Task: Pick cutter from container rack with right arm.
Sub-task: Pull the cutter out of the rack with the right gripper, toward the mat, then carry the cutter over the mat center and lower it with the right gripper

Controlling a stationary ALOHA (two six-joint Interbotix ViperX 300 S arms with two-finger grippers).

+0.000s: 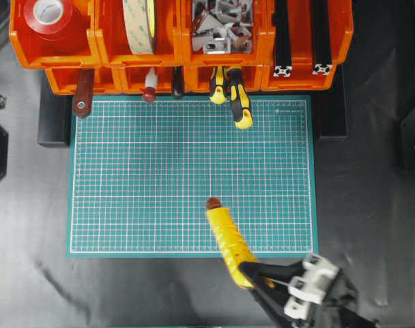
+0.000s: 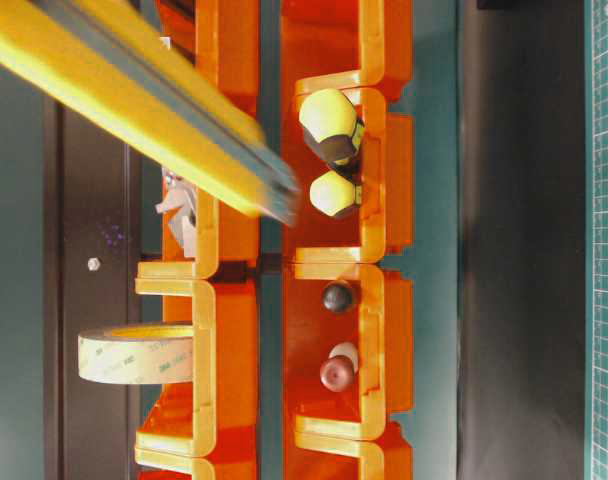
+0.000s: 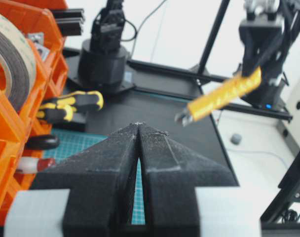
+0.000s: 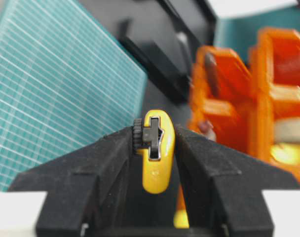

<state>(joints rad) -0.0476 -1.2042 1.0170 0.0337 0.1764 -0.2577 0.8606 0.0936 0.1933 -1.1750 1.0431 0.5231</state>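
Your right gripper (image 1: 252,273), at the overhead frame's bottom right, clamps the cutter (image 1: 226,236), whose long axis points up-left over the mat, well clear of the container rack (image 1: 112,51); the left gripper (image 3: 139,143) has its jaws pressed together on nothing.

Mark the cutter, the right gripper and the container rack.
cutter (image 1: 226,236): overhead view, ribbed yellow body.
right gripper (image 4: 157,148): right wrist view, between its fingertips.
container rack (image 1: 170,56): overhead view, orange front wall.

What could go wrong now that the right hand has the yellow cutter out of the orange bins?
1. The right hand pinches the slim yellow ribbed cutter only near one end, so most of its length sticks out past the fingers; it might pivot or slip.
2. The cutter hangs above the green gridded cutting mat, so a loosened grip would likely drop it there.
3. The two-tier orange plastic bin rack holds protruding yellow-and-black screwdrivers; a swing back could clip them.
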